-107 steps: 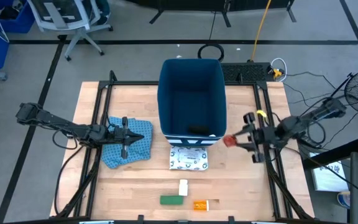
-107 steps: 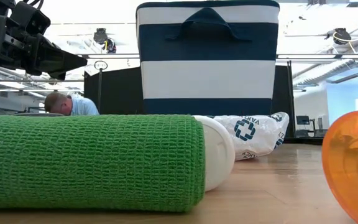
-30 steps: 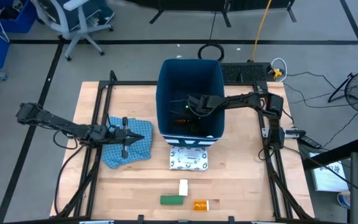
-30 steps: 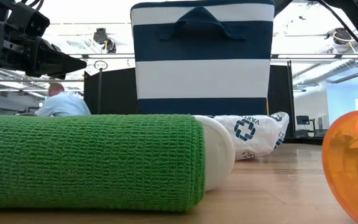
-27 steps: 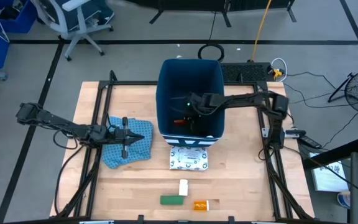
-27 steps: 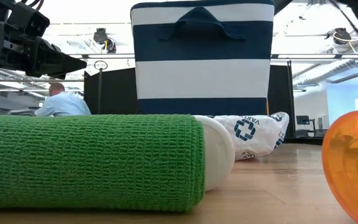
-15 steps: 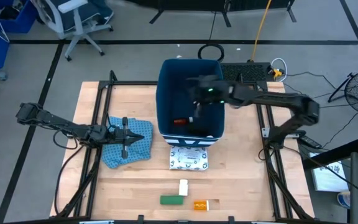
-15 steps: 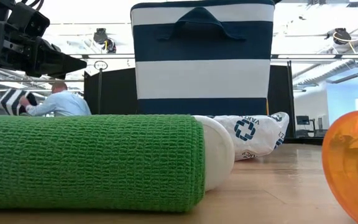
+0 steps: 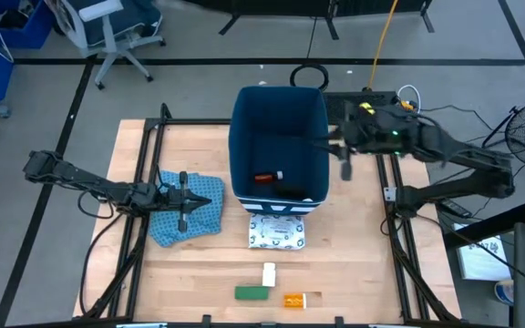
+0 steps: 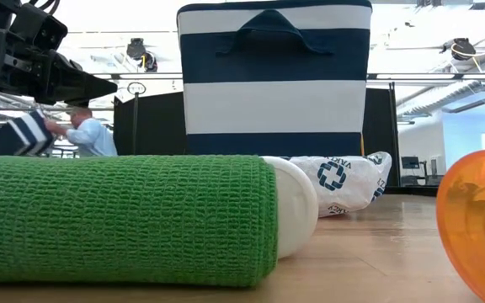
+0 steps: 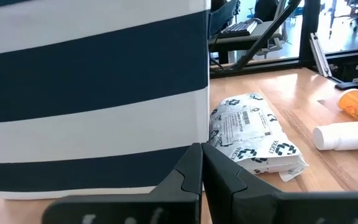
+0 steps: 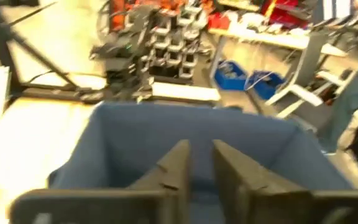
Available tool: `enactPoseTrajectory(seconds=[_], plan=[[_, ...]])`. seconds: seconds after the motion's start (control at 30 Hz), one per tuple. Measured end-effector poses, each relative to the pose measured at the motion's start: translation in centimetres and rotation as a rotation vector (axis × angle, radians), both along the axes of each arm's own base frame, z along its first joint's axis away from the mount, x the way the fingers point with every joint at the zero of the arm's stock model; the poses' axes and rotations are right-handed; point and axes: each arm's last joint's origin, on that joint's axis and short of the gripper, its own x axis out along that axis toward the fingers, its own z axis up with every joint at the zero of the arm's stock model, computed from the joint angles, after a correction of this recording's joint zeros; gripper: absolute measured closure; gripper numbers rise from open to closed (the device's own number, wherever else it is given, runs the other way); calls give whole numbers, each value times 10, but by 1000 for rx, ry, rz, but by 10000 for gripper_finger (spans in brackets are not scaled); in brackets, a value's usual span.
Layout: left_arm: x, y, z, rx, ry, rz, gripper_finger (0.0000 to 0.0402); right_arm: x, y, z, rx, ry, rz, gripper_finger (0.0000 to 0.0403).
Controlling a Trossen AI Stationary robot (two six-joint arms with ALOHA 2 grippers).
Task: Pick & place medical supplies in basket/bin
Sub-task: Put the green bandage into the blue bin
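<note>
- The tall dark-blue fabric bin with white stripes [image 9: 279, 141] stands at the back middle of the wooden table [image 9: 354, 255]. Its open top faces up and its long side runs from front to back.
- The right gripper [image 9: 344, 153] was deep inside the bin a moment ago. Now it has pulled out and is over the bin's right edge. Its fingers [image 12: 173, 167] hold nothing and have only a thin gap between them.
- The small red bottle with a white cap [image 9: 267, 178] was in those fingers before. Now it lies on its side on the bin floor, long way across, white cap toward the right. So this one looks done.
- The left gripper [image 9: 182, 197] waits over the blue patterned cloth [image 9: 185, 217], fingers pressed together.
- Still out on the table: the flat white packet with black marks [image 9: 276, 231] just in front of the bin, then the white bottle [image 9: 269, 272], the green bar [image 9: 252, 293] lying left to right, and the orange bottle [image 9: 294, 300] beside it.
</note>
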Motion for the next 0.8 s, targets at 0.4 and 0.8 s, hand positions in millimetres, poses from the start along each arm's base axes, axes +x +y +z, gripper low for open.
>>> enactPoseTrajectory(seconds=[0.4,0.8], plan=[[0,0,0,-22,-1,2,394,-52,36,-27,93,-20,221,401],[0,0,0,-32,0,3,394,-88,42,-122,118,-287,272,402]])
